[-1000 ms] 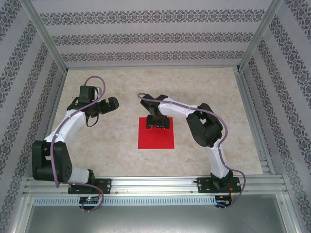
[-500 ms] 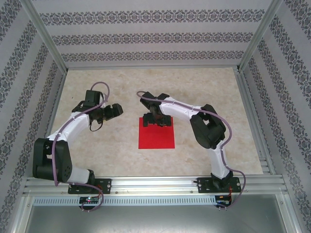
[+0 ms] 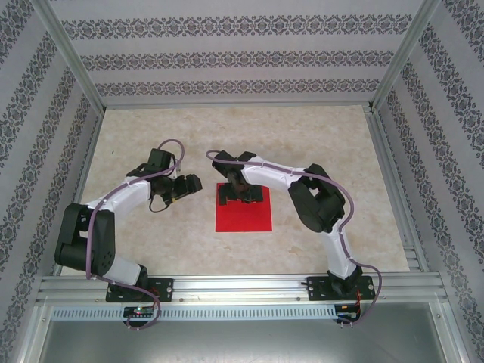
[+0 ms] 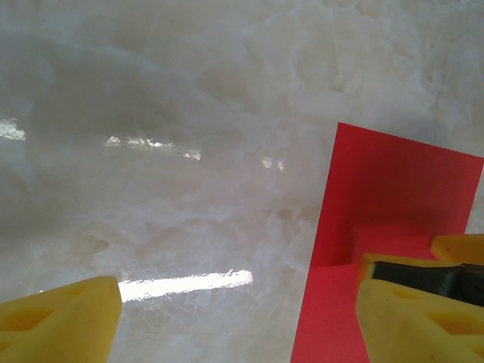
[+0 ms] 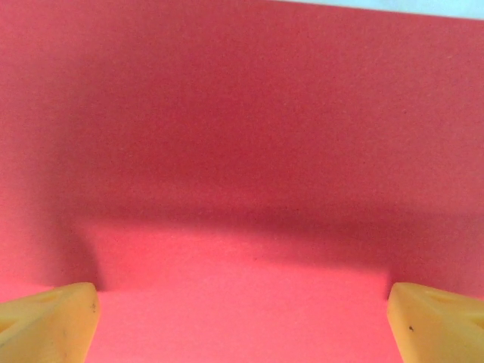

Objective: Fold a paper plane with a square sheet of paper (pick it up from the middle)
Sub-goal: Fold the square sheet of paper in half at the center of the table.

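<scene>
The square sheet of paper (image 3: 246, 215) lies flat and bright red on the marble table, between the two arms. My right gripper (image 3: 240, 196) stands over the sheet's far edge, pointing down. In its wrist view the jaws are open, the gripper (image 5: 242, 325) has nothing between its yellow fingertips (image 5: 49, 321), and the red sheet (image 5: 242, 151) lies close beneath with a shadow band across it. My left gripper (image 3: 186, 186) hovers just left of the sheet. It (image 4: 238, 318) is open, and its right fingertip (image 4: 420, 321) is just short of the sheet's left edge.
Pale marble tabletop (image 3: 151, 136) spreads around the sheet, bounded by aluminium rails (image 3: 242, 283) at the near edge and patterned walls (image 3: 242, 57) on the other sides. Bare table (image 4: 189, 113) lies ahead of the left gripper.
The left arm has swung right and nearer, bringing its gripper close to the sheet's left edge. The right gripper has stayed over the far edge, shifting slightly left.
</scene>
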`<state>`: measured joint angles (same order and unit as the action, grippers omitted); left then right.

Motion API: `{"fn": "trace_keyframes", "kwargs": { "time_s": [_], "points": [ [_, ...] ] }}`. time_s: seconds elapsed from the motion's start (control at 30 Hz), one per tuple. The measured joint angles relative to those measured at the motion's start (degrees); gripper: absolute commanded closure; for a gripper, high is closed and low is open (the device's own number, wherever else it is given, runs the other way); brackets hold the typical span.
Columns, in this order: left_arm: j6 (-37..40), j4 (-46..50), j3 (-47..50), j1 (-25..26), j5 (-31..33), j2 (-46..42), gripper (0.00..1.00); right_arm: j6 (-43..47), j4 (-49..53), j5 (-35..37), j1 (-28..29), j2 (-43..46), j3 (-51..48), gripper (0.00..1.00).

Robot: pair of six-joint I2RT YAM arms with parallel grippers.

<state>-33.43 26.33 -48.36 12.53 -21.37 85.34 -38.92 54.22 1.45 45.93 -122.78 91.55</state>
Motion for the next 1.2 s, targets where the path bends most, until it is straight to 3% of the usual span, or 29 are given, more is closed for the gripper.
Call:
{"fn": "trace_keyframes", "kwargs": {
  "time_s": [0.3,0.83,1.0,1.2],
  "points": [
    [-0.6,-0.5,0.8,0.8,-0.2,0.5,0.19,0.1,-0.9,0.6,0.1,-0.2,-1.0,0.02],
    [-0.8,-0.6,1.3,0.8,-0.2,0.8,0.19,1.5,-1.9,1.5,0.1,0.7,-2.8,0.12],
    [-0.8,-0.6,1.3,0.8,-0.2,1.2,0.19,1.7,-2.5,1.4,0.0,1.4,-3.6,0.2],
    [-1.5,-1.2,1.5,1.6,-0.3,1.3,0.23,1.0,-5.1,0.3,-1.2,3.7,-6.7,0.46]
  ]
}}
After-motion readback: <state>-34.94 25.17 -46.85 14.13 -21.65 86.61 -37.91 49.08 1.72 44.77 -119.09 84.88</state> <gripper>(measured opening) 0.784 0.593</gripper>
